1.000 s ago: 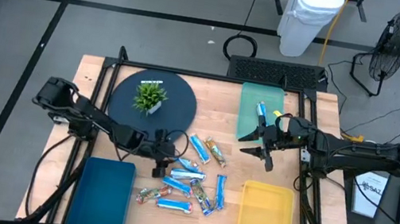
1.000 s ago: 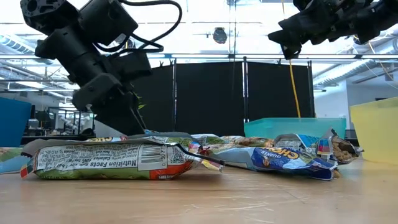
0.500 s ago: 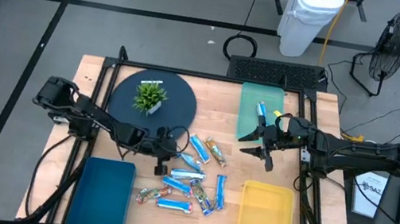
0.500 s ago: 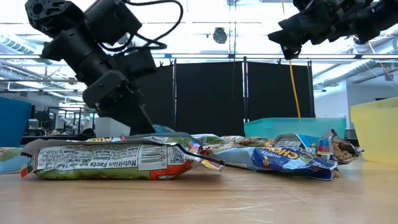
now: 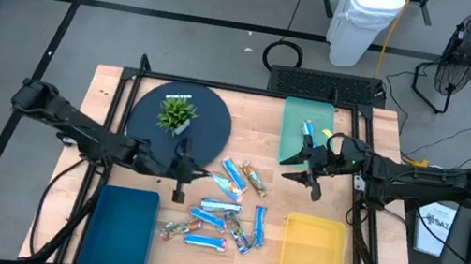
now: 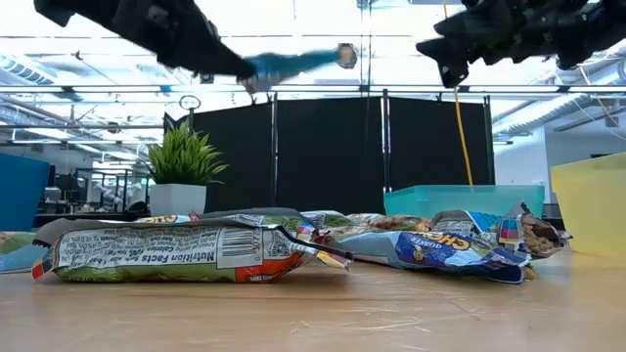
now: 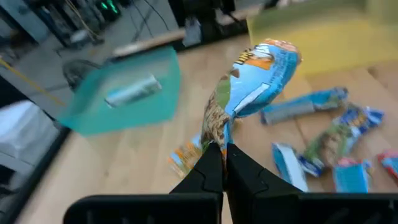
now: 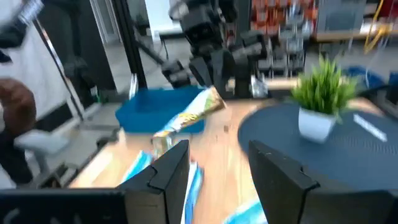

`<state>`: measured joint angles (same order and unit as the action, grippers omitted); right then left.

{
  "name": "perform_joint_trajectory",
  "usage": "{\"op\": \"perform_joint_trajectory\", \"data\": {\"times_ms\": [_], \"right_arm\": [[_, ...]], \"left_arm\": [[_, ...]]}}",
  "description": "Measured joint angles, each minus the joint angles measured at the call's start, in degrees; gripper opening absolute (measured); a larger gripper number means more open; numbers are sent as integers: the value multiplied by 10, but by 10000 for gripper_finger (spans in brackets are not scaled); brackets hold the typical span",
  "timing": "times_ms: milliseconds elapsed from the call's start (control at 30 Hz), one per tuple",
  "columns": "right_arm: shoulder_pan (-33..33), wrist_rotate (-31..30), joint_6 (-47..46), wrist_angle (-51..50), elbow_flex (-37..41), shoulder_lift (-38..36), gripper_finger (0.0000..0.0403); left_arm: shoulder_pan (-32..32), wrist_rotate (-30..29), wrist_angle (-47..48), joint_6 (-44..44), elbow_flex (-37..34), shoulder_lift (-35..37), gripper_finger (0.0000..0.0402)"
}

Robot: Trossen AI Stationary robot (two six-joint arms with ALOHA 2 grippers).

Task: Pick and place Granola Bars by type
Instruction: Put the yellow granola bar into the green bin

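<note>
My left gripper [image 5: 183,179] is shut on a blue and white granola bar [image 7: 255,74] and holds it high above the table [image 6: 293,64]. Several more bars [image 5: 221,220] lie in a loose pile on the wood between the blue tray [image 5: 119,227] and the yellow tray [image 5: 313,258]. One bar [image 5: 309,129] lies in the teal tray [image 5: 300,114] at the far right. Beside that tray my right gripper [image 5: 310,169] hangs open above the table, with nothing between its fingers [image 8: 168,168]. My left gripper pinches the bar's crimped near end [image 7: 217,138] between its two fingertips. The bar sticks out ahead of the fingers, in line with them, toward the table's right. It is lifted clear of the table and the pile, roughly level in the low view.
A dark round disc [image 5: 203,127] with a small potted plant [image 5: 177,113] sits at the far left of the table. Bare wood shows between the pile and the teal tray. A person's head [image 8: 15,102] shows beyond the table in the right wrist view.
My left gripper has shut on a blue bar at the far left of the pile and has risen with it, so the bar now hangs clear of the table. My right gripper has kept still.
</note>
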<state>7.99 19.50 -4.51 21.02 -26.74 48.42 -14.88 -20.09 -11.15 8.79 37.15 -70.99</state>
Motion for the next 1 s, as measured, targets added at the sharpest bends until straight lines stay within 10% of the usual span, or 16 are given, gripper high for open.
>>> {"op": "perform_joint_trajectory", "data": {"times_ms": [433, 733, 1000], "right_arm": [[-55, -69, 1, 306, 70, 156, 155], [-72, -92, 154, 451, 70, 218, 155], [-72, -194, 259, 456, 66, 219, 155]], "left_arm": [[43, 23, -74, 83, 0, 17, 4], [137, 324, -228, 2, 0, 17, 4], [201, 426, -275, -173, 0, -7, 4]]}}
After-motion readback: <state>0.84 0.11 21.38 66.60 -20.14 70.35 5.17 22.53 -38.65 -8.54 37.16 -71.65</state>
